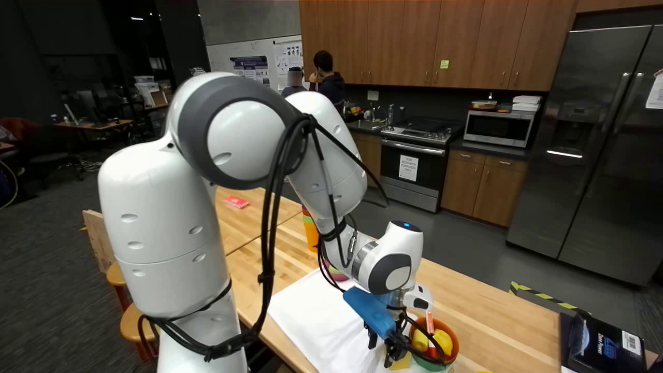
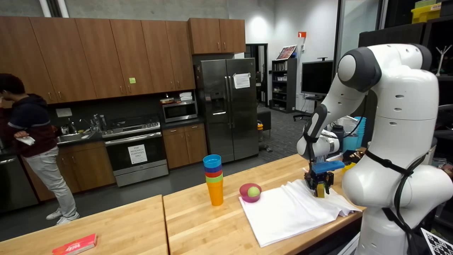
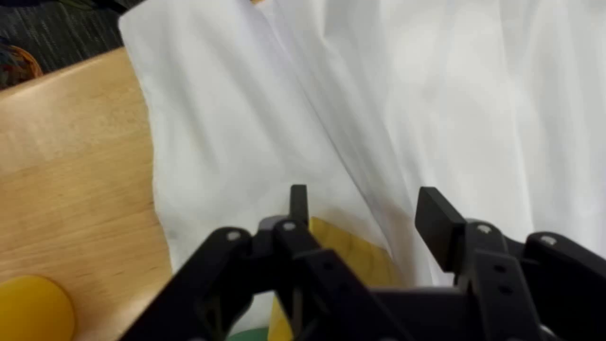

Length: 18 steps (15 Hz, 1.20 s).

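Jointed hand (image 3: 363, 213), angular yellow block (image 3: 360, 252), rumpled white cloth (image 3: 255, 123)

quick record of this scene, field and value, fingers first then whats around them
fingers: parted, above the white cloth
nearest thing: yellow block, between the fingers in the wrist view
grip: closed on the block
surface: wooden table under the cloth
close by: orange-rimmed bowl with yellow things inside, in an exterior view
cloth corner: pink bowl holding a green ball
beyond that bowl: cup stack, upright
background: person standing near the sink
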Each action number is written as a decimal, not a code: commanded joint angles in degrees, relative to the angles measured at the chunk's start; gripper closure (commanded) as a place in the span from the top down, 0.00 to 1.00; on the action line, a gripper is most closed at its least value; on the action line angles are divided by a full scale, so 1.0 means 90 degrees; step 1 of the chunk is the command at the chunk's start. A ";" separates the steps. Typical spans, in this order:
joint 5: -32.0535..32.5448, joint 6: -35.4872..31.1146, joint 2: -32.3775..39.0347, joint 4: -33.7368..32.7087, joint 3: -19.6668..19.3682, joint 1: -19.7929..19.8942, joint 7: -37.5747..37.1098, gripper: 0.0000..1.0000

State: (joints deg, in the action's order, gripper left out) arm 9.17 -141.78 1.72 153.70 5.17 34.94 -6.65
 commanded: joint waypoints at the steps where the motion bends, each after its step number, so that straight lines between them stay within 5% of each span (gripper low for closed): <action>1: -0.0016 0.0851 -0.0768 0.0016 -0.1052 -0.0872 0.0632 0.37; 2: 0.0265 0.0888 -0.0926 0.0037 -0.1279 -0.1046 0.0545 0.37; 3: 0.0081 0.0651 -0.0482 -0.0065 -0.1382 -0.1223 0.0403 0.87; 4: 0.0113 0.0685 -0.0577 -0.0066 -0.1526 -0.1328 0.0403 0.63; 8: 0.0098 0.0672 -0.0497 -0.0056 -0.1647 -0.1499 0.0404 0.86; 11: 0.0096 0.0670 -0.0471 -0.0056 -0.1651 -0.1504 0.0405 0.87; 12: 0.0035 0.0538 -0.0477 0.0026 -0.1637 -0.1525 0.0382 0.97; 18: -0.0033 -0.0237 -0.0293 0.0165 -0.2023 -0.1707 0.0516 1.00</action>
State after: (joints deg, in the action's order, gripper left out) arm 9.74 -140.32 -2.01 154.49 -10.77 21.00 -2.81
